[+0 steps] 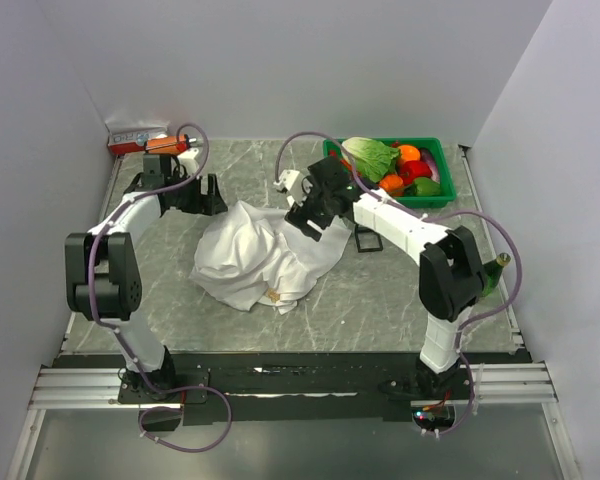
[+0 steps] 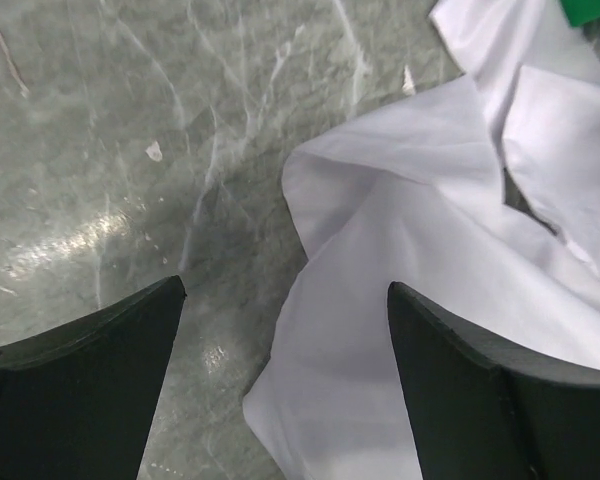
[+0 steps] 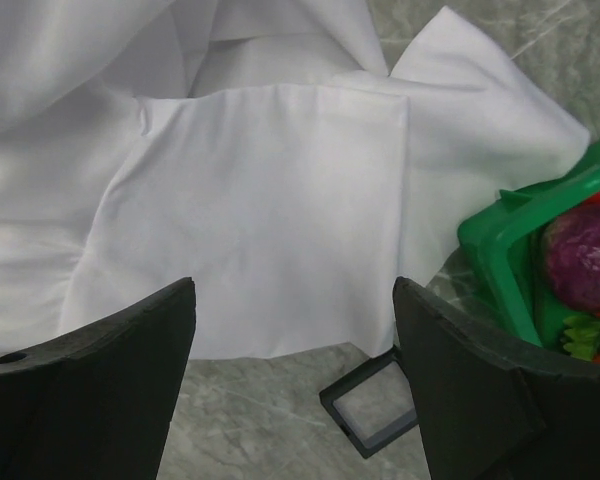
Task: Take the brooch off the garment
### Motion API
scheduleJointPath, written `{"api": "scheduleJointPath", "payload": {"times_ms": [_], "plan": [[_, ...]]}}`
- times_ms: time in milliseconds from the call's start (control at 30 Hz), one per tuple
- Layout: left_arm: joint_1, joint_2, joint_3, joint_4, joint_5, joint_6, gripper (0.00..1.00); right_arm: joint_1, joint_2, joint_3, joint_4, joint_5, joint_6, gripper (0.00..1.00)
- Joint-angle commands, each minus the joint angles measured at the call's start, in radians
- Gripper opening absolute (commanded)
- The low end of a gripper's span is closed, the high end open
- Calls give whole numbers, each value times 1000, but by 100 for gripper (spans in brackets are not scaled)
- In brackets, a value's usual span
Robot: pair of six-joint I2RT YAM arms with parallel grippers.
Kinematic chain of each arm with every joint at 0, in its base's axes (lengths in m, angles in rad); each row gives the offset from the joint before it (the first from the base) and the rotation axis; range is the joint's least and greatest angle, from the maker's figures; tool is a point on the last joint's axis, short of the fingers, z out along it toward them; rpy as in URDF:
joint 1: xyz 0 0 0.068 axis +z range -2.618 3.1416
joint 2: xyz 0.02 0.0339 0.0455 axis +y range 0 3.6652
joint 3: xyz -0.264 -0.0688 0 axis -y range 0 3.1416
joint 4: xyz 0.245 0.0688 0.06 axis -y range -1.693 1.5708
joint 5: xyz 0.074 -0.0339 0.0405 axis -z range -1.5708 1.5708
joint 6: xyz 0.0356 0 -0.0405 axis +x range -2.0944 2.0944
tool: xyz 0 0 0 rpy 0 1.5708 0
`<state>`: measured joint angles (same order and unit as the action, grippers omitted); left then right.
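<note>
1. Left end effector [image 1: 208,198] sitting at the far-left edge of the shirt [image 1: 250,250], jaws wide apart, gripping nothing. In left wrist view: bare bench [image 2: 130,150] under one finger, a fold of white cloth under the other. Probably staged there to pin or lift that edge.
2. Right end effector [image 1: 308,222] hovering over the shirt's far-right part, likewise wide open and empty. In right wrist view: flat cloth panel between the fingers, with a black frame [image 3: 370,410] and green basket [image 3: 490,240] just beside. Likely placed to hold fabric taut from the opposite side.
3. Brooch [image 1: 273,294] visible only in top view: tiny tan speck on the shirt's near fold, the part closest to the arm bases.
4. Relative to the end effectors: well apart from both and nearer the bases than either. Laterally between them, somewhat toward the right one. Absent from both wrist views.
5. Judgement: not aligned for a pick yet. Need to bring one end effector back over the near fold before closing. Small pin on loose cloth, so real risk of pinching fabric along with it.
</note>
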<state>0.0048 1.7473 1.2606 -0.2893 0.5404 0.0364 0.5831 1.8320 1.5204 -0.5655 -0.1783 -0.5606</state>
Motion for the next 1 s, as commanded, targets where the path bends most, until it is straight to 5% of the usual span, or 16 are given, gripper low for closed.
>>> {"api": "scheduleJointPath", "payload": {"times_ms": [0,200,300,333,467,667,967], "plan": [[1,55,20,33,38,-20,88,6,68,30,6,-21,-51,83],[-51,138,31,18,108,-23,83,14,104,-11,-2,-12,-108,84],[-74,179,36,16,125,-21,59,17,134,-48,12,31,-125,82],[-77,205,43,0,139,-21,39,20,144,-54,10,40,-128,80],[-75,230,91,-40,150,-21,2,20,214,-51,-10,72,-142,49],[-32,89,86,-13,96,-30,1,18,279,-17,-46,105,-136,0],[75,-294,183,48,-51,-56,1,-12,46,213,-17,92,-131,0]]}}
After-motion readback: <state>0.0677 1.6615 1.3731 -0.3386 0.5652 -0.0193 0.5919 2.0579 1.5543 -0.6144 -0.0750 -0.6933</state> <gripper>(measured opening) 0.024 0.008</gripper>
